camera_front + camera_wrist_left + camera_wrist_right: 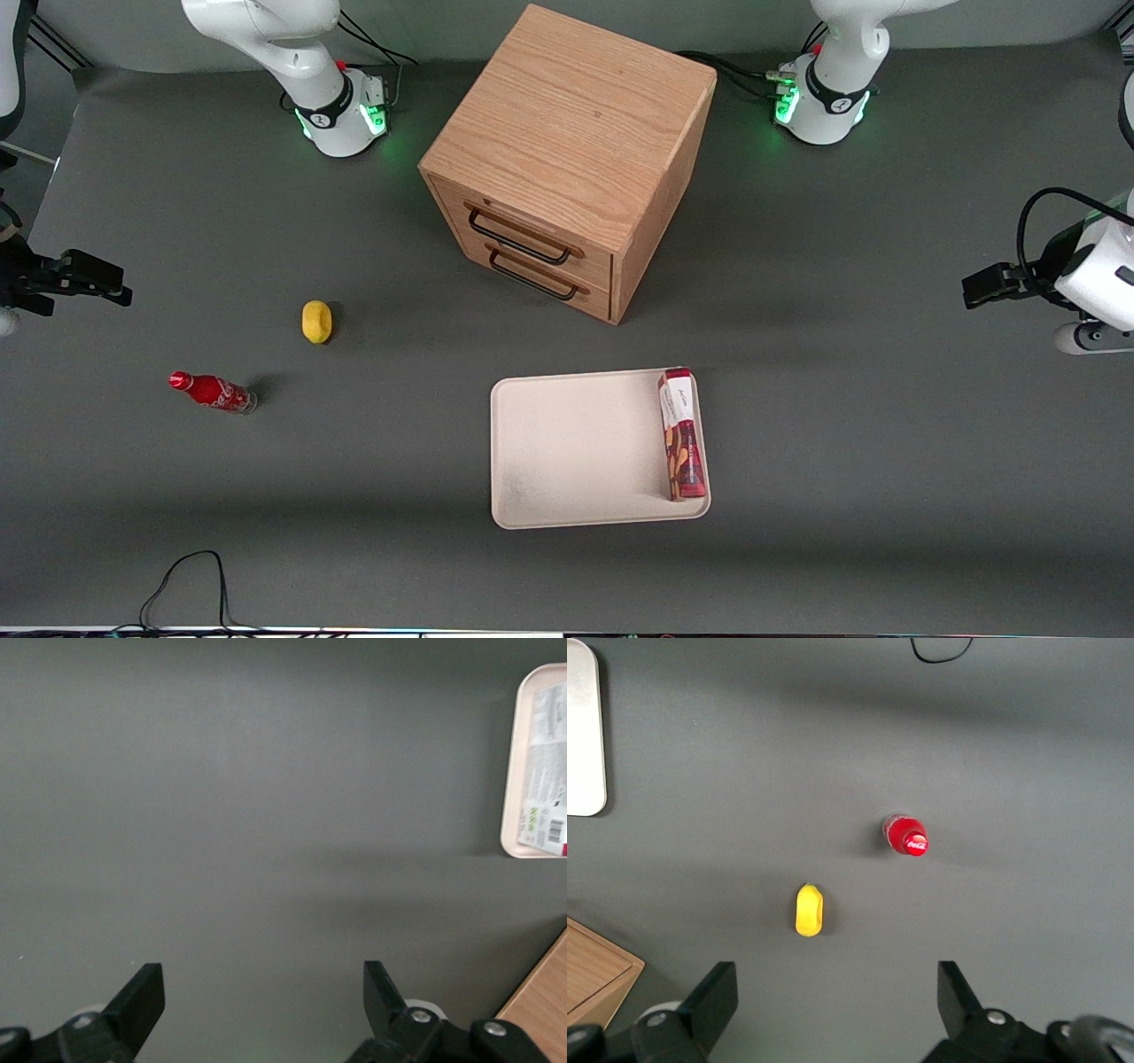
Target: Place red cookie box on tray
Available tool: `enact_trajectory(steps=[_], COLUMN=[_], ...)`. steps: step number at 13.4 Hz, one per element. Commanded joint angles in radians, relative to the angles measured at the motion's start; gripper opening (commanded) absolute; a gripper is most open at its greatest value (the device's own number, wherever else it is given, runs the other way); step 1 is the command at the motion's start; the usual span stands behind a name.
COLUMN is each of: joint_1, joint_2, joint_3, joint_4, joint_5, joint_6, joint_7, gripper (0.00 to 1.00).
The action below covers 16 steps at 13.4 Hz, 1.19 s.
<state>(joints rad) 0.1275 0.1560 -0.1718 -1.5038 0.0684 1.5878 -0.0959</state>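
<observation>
The red cookie box (pixel 682 434) lies flat in the tray (pixel 567 452), along the tray's rim toward the working arm's end, white label end pointing to the cabinet. My left gripper (pixel 977 289) hovers over bare table at the working arm's end, well apart from tray and box. In the left wrist view the gripper (pixel 264 992) is open with nothing between its fingers, and only the tray's edge (pixel 510 788), the pale side of the box (pixel 547 771) and the cabinet's corner show.
A wooden two-drawer cabinet (pixel 567 159) stands just past the tray, farther from the front camera; its corner (pixel 540 1010) shows by the gripper. A yellow lemon (pixel 316 321) and a small red cola bottle (pixel 213 392) sit toward the parked arm's end. A black cable (pixel 186 576) loops at the near edge.
</observation>
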Motion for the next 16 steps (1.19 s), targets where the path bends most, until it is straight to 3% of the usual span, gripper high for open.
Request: enact_trajectory(steps=[1, 7, 10, 16], joint_1=[-0.127, -0.172, -0.167, -0.163], joint_2=[-0.062, -0.154, -0.125, -0.11], joint_3=[0.138, 0.178, 0.178, 0.175], joint_4=[-0.053, -0.134, -0.066, -0.036], joint_5=[-0.036, -0.038, -0.096, -0.099], joint_6=[0.03, 0.1, 0.019, -0.043], joint_7=[0.031, 0.05, 0.036, 0.053], gripper=[1.0, 1.0, 1.0, 1.0])
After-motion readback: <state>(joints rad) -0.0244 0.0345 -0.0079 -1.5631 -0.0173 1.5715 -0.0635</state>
